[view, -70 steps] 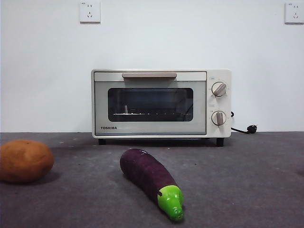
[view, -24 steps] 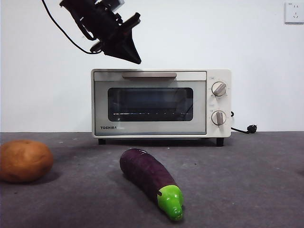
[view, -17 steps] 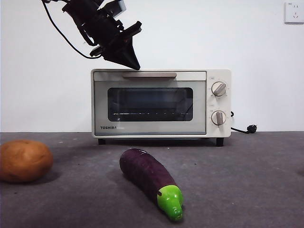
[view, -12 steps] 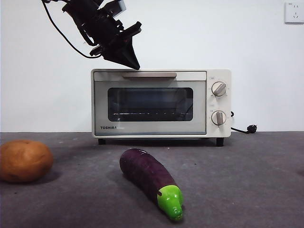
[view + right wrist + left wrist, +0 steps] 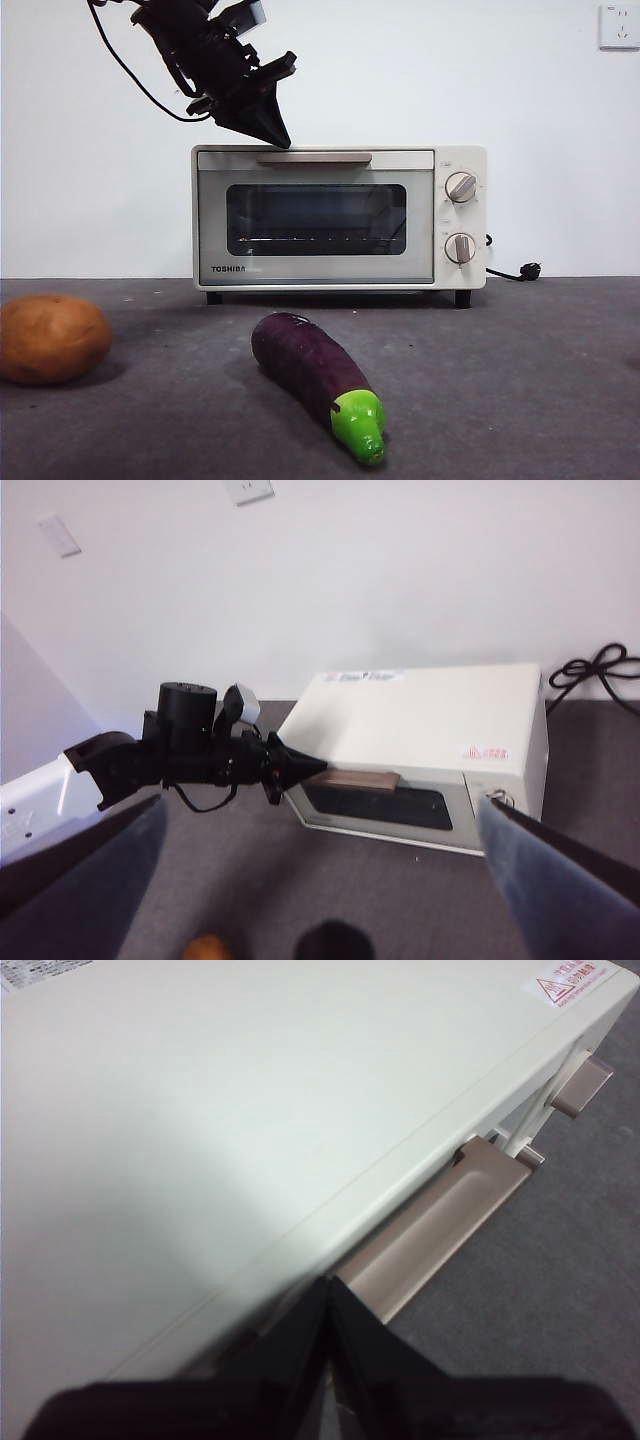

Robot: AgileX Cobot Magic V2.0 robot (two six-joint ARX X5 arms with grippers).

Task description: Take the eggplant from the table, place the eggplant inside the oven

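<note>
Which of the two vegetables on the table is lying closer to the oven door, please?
The eggplant, purple with a green cap, lies before the oven; the brown potato sits far off to the side.

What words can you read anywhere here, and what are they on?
"TOSHIBA": on the oven door, lower left corner.
Red warning sticker on the oven top: too blurred to read.
Small marks by the knobs: too small to read.

The potato (image 5: 52,338) is cut off by the front view's side edge. In the right wrist view the eggplant (image 5: 335,943) and potato (image 5: 207,948) are blurred and clipped by the frame edge. The left wrist view crops the oven (image 5: 250,1120), concealing its door glass and most of its knobs.
</note>
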